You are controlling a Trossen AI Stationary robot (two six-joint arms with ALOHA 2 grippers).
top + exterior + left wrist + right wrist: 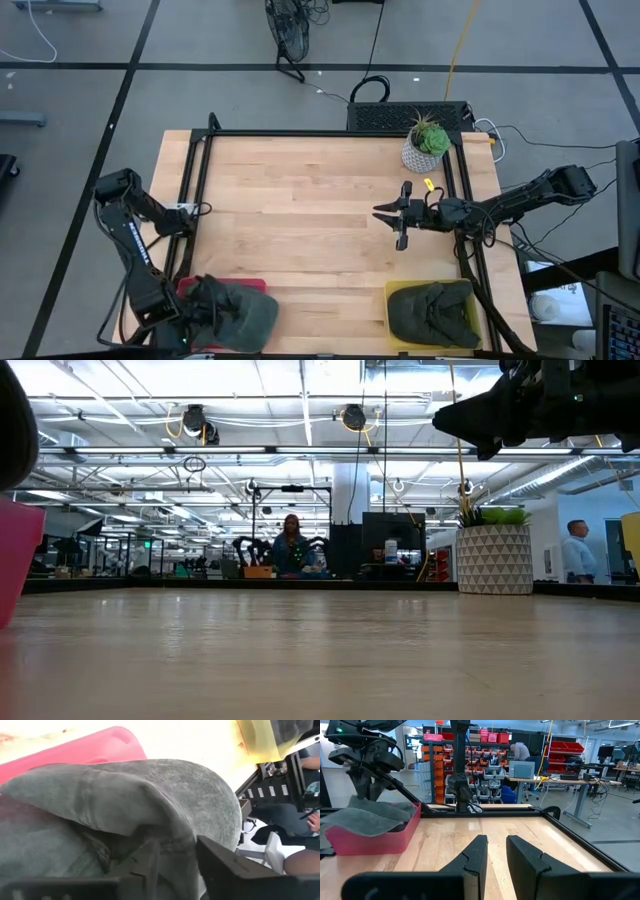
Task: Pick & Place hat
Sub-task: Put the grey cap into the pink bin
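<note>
A grey-green hat [245, 318] lies over a pink bin [225, 286] at the table's near left corner; its brim reaches over the bin's right wall. My left gripper [176, 862] is down on the hat's crown [125, 805], opening at its cloth. In the right wrist view the hat [367, 817] drapes over the bin [375, 840] under the left arm. My right gripper [384, 212] hovers above the table's right half, pointing left, its fingers a little apart [496, 851] and holding nothing. My left gripper holds its two fingers apart at the hat's cloth [172, 837], coming from above, slanting down. The hat still rests on the pink bin, its cloth slack around the fingers.
A yellow bin [392, 312] at the near right holds another dark green hat [432, 312]. A potted plant [427, 145] stands at the far right. A black frame [300, 133] runs along the table's edges. Bare wood [300, 220] lies between the arms.
</note>
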